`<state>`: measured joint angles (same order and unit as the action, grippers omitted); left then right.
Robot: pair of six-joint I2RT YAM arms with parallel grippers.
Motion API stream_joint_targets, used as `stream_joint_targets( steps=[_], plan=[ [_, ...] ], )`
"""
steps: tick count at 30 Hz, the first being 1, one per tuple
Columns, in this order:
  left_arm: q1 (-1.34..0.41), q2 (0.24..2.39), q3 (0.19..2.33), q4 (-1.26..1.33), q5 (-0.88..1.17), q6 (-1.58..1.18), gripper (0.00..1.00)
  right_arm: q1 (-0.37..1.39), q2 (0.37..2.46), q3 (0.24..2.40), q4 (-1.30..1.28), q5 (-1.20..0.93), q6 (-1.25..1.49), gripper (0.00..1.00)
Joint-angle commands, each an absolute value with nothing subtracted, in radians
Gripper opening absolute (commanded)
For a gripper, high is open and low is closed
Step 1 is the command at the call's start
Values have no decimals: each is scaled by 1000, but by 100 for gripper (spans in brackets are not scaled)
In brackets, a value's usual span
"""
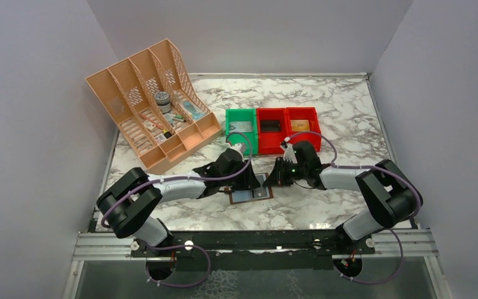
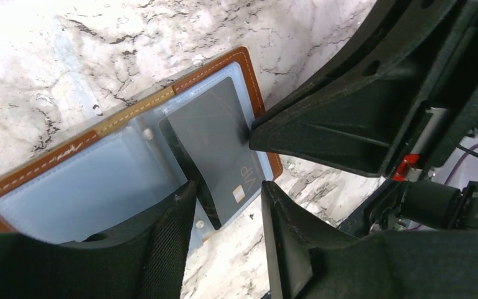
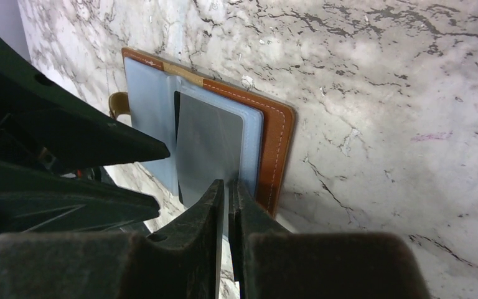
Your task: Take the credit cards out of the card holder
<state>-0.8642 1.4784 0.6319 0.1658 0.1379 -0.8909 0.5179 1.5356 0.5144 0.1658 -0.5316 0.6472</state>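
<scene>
The brown leather card holder (image 1: 241, 198) lies open on the marble table between my grippers, pale grey-blue lining up (image 2: 81, 187) (image 3: 277, 143). A dark grey credit card (image 2: 215, 149) marked VIP sticks partly out of its right pocket, skewed toward the near edge. My right gripper (image 1: 274, 177) (image 3: 226, 184) is shut, its tips pressing on that card from above. In the left wrist view its tip (image 2: 255, 134) meets the card. My left gripper (image 1: 252, 182) (image 2: 228, 185) is open, one finger (image 2: 162, 243) over the lining, the other (image 2: 286, 243) beside the holder.
A peach file organiser (image 1: 155, 106) with small items stands at the back left. A green bin (image 1: 241, 128) and two red bins (image 1: 272, 128) (image 1: 303, 124) sit just behind the grippers. Grey walls enclose the table on three sides.
</scene>
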Motion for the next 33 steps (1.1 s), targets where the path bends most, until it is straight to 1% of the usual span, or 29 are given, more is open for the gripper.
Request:
stream_joint_targets(
  steps=[1, 4, 18, 26, 33],
  plan=[
    [-867, 1514, 630, 223, 128, -930, 43, 523, 1573, 467, 178, -478, 651, 10],
    [-868, 1517, 608, 223, 99, -952, 41, 523, 1583, 462, 181, -472, 655, 9],
    [-870, 1442, 529, 214, 18, -1006, 41, 523, 1622, 453, 205, -495, 667, 8],
    [-870, 1463, 500, 287, 28, -1036, 28, 523, 1623, 459, 198, -500, 667, 8],
    [-868, 1445, 475, 312, 8, -1057, 21, 523, 1632, 456, 204, -506, 673, 8]
  ],
)
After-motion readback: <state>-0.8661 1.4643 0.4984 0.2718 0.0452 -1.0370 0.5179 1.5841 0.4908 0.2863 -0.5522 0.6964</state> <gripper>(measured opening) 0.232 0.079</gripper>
